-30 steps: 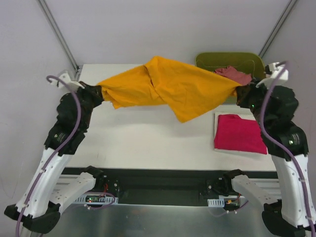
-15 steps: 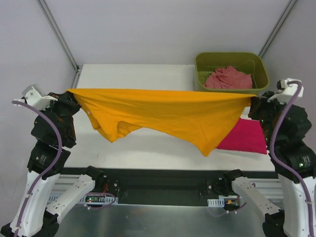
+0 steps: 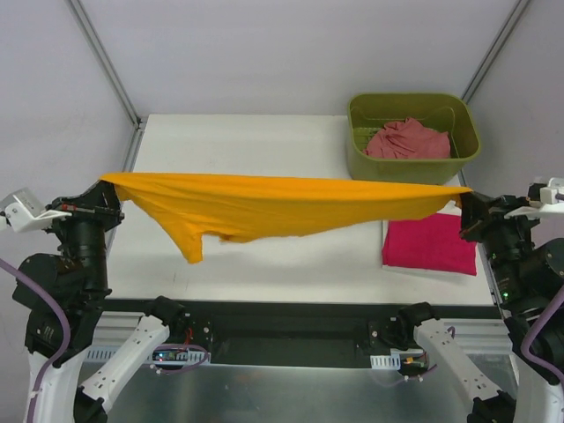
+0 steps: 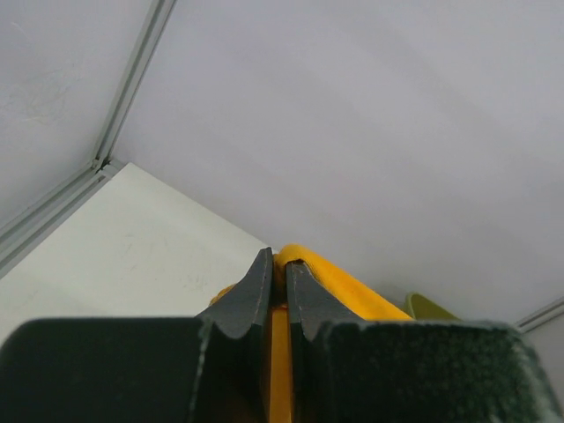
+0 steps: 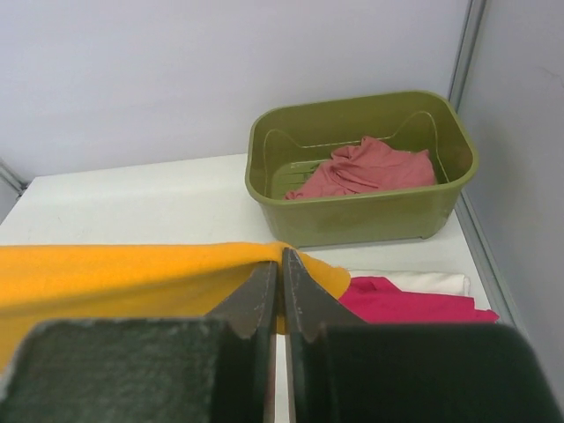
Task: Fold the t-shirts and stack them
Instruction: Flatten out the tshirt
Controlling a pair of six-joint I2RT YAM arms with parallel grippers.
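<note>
Left fingers and right fingers clamped tight on opposite ends of orange-yellow t-shirt, stretched taut in air above desk; magenta t-shirt folded on desk beneath right end; salmon-pink t-shirt in olive bin.

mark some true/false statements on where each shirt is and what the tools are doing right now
1. The orange shirt is stretched in the air between the left tool and the right tool. True.
2. The salmon-pink shirt lies folded flat on the table. False: it sits crumpled inside the olive bin.
3. The magenta shirt lies folded on the table, on the near side of the olive bin. True.
4. Both tools stand open with nothing in them. False: each is shut on one end of the orange shirt.
</note>
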